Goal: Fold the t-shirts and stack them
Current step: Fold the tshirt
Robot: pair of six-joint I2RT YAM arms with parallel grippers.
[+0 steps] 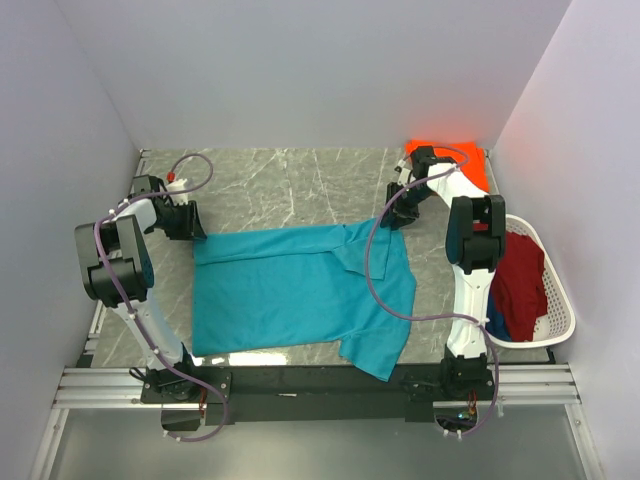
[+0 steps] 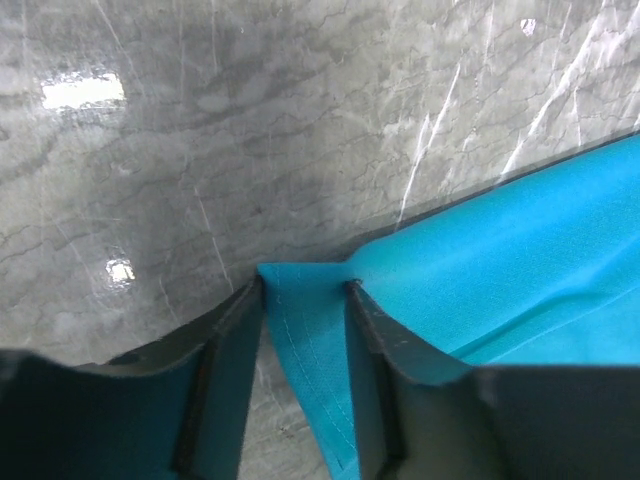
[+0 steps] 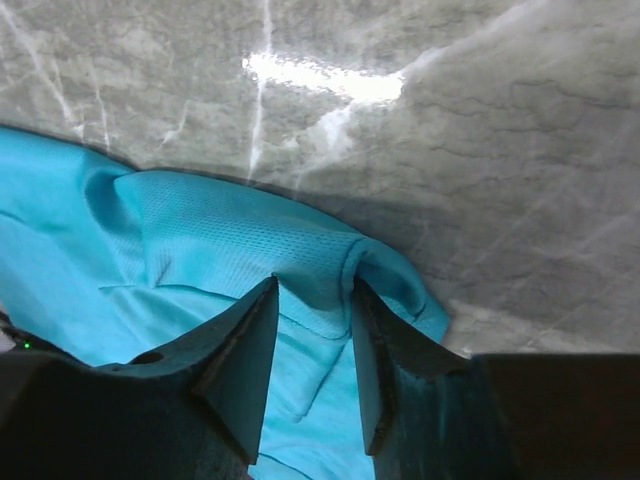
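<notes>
Two pinches: left gripper (image 2: 305, 286) and right gripper (image 3: 315, 286), jaws partly closed on the far corners of the teal cloth t-shirt (image 1: 290, 290) spread on the grey marble table (image 1: 280, 185), likely to fold that edge nearward

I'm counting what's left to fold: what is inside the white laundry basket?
A dark red shirt fills most of the basket, with blue cloth at its near edge. The right arm covers its left side; whatever lies beneath the shirts is hidden.
</notes>
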